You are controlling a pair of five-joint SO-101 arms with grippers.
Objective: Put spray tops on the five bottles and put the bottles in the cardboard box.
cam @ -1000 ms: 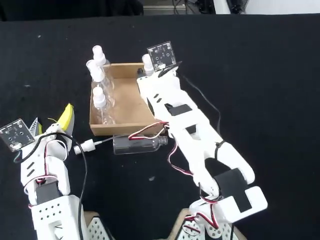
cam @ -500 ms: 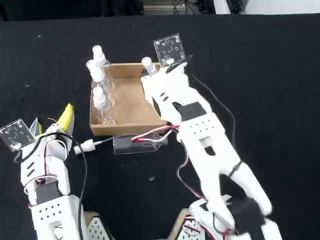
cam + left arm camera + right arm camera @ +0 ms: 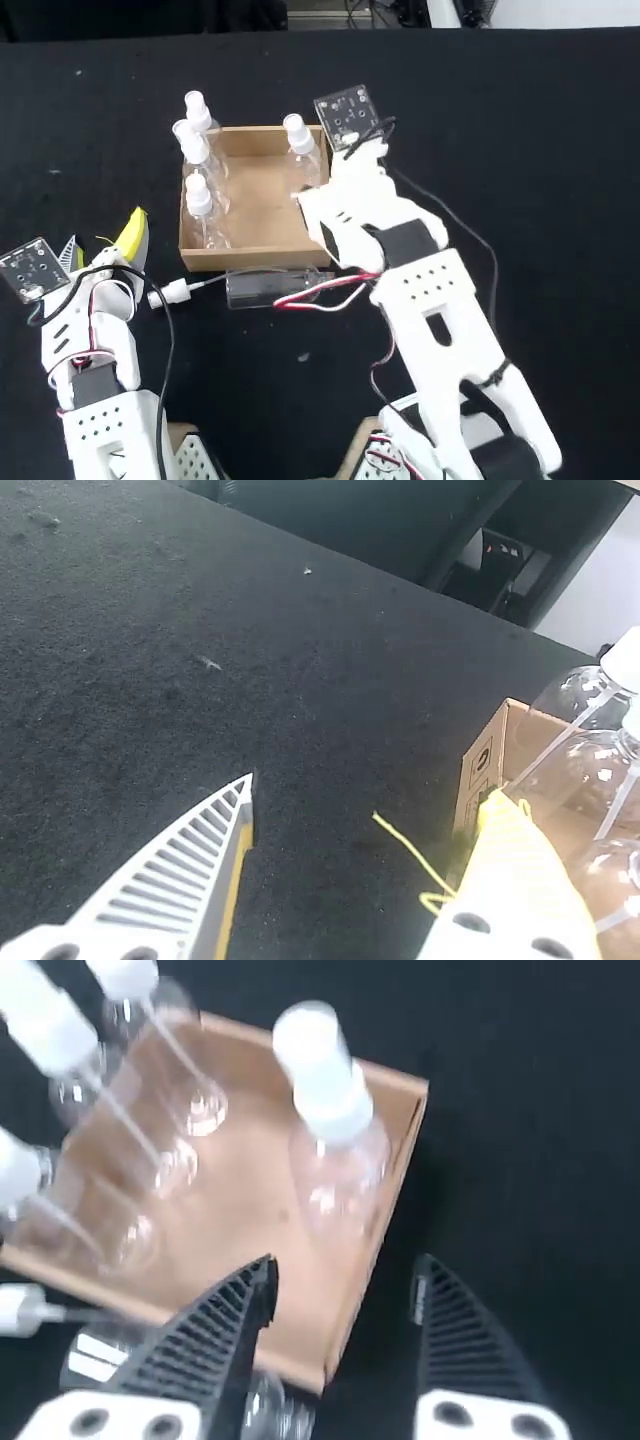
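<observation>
While four capped bottles (image 3: 300, 140) stand upright in the one cardboard box (image 3: 255, 205), three along one side wall and one in the far opposite corner, a fifth bottle (image 3: 262, 290) lies uncapped on the counter (image 3: 520, 150) just outside the near wall, one loose spray top (image 3: 172, 293) beside it. Right claw (image 3: 345, 1270) gapes, empty, over the box's edge. Left claw (image 3: 370, 795) is spread wide, empty, near the box.

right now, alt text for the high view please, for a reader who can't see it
Four capped bottles stand in a cardboard box, with the right arm over its right edge. A fifth bottle lies uncapped on the table in front, its spray top beside it; the left gripper sits open nearby.
</observation>
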